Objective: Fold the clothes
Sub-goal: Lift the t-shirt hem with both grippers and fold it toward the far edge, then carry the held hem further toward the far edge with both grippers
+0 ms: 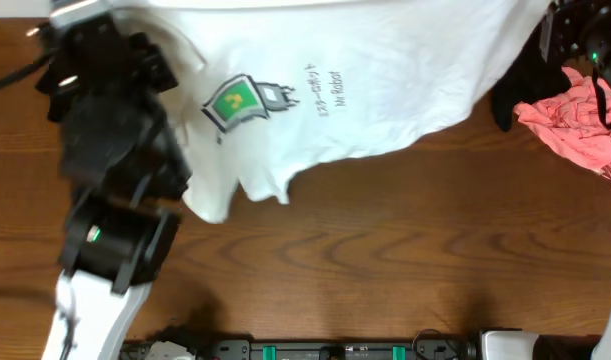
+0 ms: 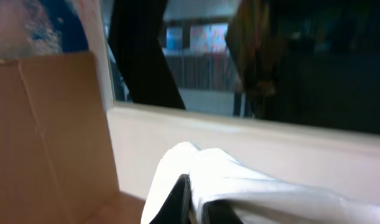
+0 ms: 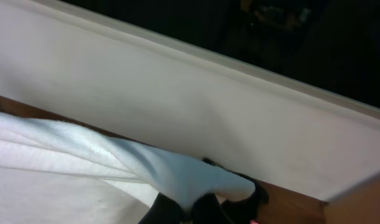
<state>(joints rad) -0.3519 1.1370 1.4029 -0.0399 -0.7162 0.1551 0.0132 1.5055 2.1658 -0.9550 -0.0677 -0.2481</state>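
- The soft white T-shirt (image 1: 385, 70), with a green-and-black blocky chest print, hangs stretched between the two grippers, high above the brown wooden table (image 1: 385, 250). Its print faces up and a loose part trails toward the near left.
- The left gripper (image 2: 193, 198) is pressed together on a bunched fold of the shirt at the far left.
- The right gripper (image 3: 188, 208) pinches another fold of the same cloth at the far right.
- Holding two ends well apart appears meant to pull the fabric taut, so it can be laid flat before any fold is made.
- A crumpled pink garment (image 1: 575, 125) and a black piece (image 1: 515, 90) sit at the far right, just beside the shirt's edge, seemingly waiting their turn.
- A brown cardboard box (image 2: 46, 137) stands at the far left, against a white ledge (image 3: 177, 93) beyond the table.
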